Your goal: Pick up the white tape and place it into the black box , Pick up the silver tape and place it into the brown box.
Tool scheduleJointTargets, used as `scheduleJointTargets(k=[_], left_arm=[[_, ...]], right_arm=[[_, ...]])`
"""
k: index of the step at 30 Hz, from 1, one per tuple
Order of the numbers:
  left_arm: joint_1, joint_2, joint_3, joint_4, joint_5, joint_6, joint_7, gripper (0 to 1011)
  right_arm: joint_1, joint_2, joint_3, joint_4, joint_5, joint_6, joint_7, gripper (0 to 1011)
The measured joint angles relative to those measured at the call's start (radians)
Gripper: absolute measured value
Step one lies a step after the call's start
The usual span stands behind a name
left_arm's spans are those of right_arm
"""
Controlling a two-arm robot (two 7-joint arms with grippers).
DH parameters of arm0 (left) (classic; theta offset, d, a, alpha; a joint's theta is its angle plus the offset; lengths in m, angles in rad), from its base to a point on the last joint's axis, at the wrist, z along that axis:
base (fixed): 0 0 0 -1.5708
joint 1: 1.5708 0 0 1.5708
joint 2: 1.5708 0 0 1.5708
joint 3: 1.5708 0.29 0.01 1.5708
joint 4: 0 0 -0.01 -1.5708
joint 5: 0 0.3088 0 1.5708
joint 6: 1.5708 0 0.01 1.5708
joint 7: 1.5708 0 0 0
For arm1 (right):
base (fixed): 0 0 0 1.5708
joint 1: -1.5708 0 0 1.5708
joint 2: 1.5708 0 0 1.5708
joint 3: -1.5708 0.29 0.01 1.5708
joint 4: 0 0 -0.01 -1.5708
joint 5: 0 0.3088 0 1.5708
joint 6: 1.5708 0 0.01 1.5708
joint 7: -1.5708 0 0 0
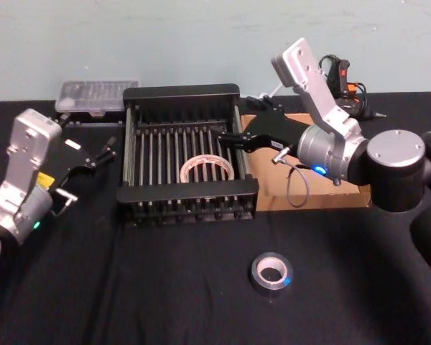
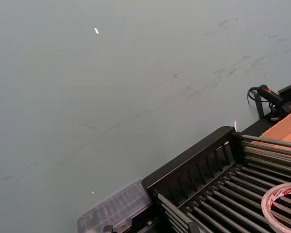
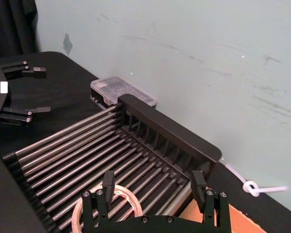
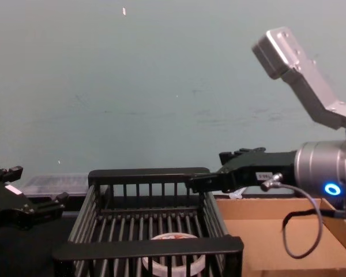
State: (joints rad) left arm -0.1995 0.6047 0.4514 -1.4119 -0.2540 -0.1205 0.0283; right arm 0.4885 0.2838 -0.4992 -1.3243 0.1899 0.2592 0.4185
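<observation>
The white tape point(image 1: 207, 167) lies flat on the floor of the black box point(image 1: 133, 144), toward its right side; it also shows in the chest view point(image 4: 174, 258) and the left wrist view point(image 2: 281, 199). My right gripper point(image 1: 226, 136) hovers open and empty above the box's right rim, just over the tape point(image 3: 121, 194), its fingers point(image 3: 108, 182) wide apart. The silver tape point(image 1: 271, 272) rests on the black table in front of the box. The brown box point(image 1: 312, 194) sits right of the black box, partly hidden by my right arm. My left gripper point(image 1: 93, 154) is parked open, left of the black box.
A clear plastic case point(image 1: 97, 95) sits behind the black box's back left corner. A black and orange glue gun point(image 1: 341, 72) stands at the back right. The wall runs close behind the table.
</observation>
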Motion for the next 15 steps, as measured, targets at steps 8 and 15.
scheduleJointTargets(k=[8, 15], left_arm=[[0.0, 0.0, 0.0, 0.0, 0.0, 0.0, 0.0, 1001], [0.0, 0.0, 0.0, 0.0, 0.0, 0.0, 0.0, 1001]], right_arm=[[-0.068, 0.053, 0.044, -0.124, 0.02, 0.035, -0.008, 1002], [-0.166, 0.155, 0.098, -0.282, 0.062, 0.082, 0.01, 1002]])
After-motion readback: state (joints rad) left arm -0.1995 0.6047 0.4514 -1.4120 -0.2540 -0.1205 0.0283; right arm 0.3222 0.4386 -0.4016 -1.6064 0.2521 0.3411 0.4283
